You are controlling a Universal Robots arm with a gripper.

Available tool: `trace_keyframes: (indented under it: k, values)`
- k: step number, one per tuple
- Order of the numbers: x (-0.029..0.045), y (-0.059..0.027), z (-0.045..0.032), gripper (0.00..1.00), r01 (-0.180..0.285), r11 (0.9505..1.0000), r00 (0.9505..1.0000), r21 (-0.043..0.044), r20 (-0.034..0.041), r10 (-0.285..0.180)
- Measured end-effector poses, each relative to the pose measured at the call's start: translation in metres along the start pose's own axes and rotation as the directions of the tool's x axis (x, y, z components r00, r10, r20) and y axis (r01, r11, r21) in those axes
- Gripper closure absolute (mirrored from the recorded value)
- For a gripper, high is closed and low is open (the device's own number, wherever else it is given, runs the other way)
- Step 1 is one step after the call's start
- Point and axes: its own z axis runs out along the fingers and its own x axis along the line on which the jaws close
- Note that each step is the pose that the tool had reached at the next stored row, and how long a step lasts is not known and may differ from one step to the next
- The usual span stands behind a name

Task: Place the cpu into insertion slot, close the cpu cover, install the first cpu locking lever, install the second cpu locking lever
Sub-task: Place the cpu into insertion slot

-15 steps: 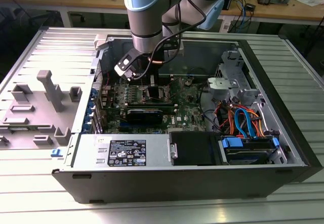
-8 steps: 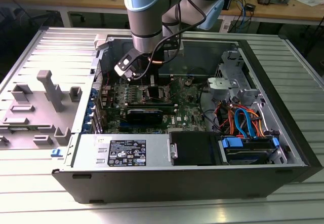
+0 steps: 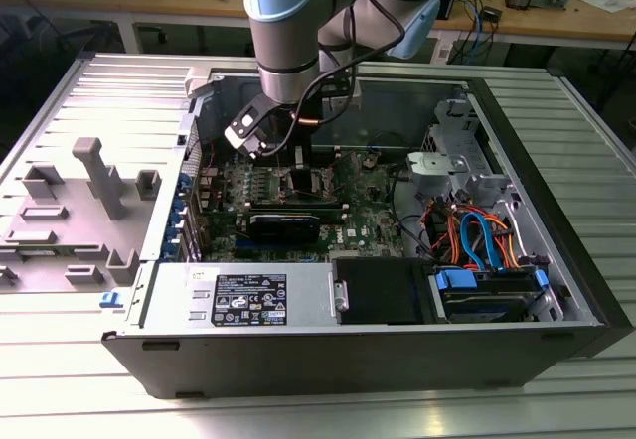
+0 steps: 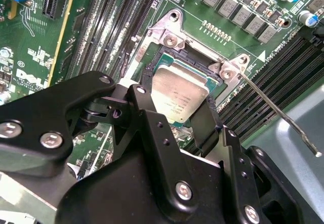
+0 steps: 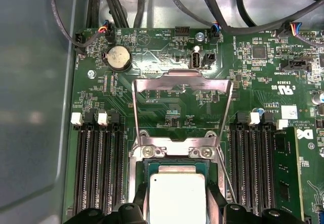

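Shows a black two-fingered gripper (image 4: 174,106) set wide on a small square silver chip (image 4: 179,95), fingers (image 4: 149,122) pressed to two opposite edges. Holds the chip flat at the mouth of the socket (image 4: 163,59), dark socket rim peeking out past the chip's far edge; cannot tell whether fully seated or just above. Same grip in the first wrist view: chip between two black fingertips, socket frame close around.

Just past the fingertips, a thin silver cover plate (image 5: 177,83) with a square cut-out, swung open away from the socket, green circuit board (image 5: 101,95) visible through the hole. Beside the gripper, a thin wire lever (image 4: 273,107) sticking out from a silver corner bracket (image 4: 230,72), free end out over the memory slots (image 4: 288,67). More long black memory slots on the gripper's other side. Farther beyond the cover plate, a round coin battery (image 5: 117,58) and black cables (image 5: 112,6) at the board's edge.

In the exterior view, gripper (image 3: 298,166) reaching straight down from a grey and pale-blue arm (image 3: 283,22) into an open computer case (image 3: 348,350) lying on its side. Nearer the camera than the gripper, a silver power supply box (image 3: 238,295). Toward the exterior view's right of the gripper, a metal drive cage (image 3: 452,161) beside blue and orange cables (image 3: 477,235). Outside the case, a ribbed metal tabletop (image 3: 586,141) and, well apart from the gripper on the exterior view's left, a grey moulded tray (image 3: 89,176).
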Motion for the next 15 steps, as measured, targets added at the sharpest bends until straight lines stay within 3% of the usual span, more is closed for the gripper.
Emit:
trace_keyframes:
  k: [3, 15]
  values:
    - [0.0, 0.0, 0.0001, 0.45, -0.001, 1.0, 1.0, -0.0002, -0.0062, 0.001]
    - [-0.0004, -0.0013, 0.0009, 0.45, -0.011, 0.9999, 0.9999, 0.0001, -0.0049, 0.011]
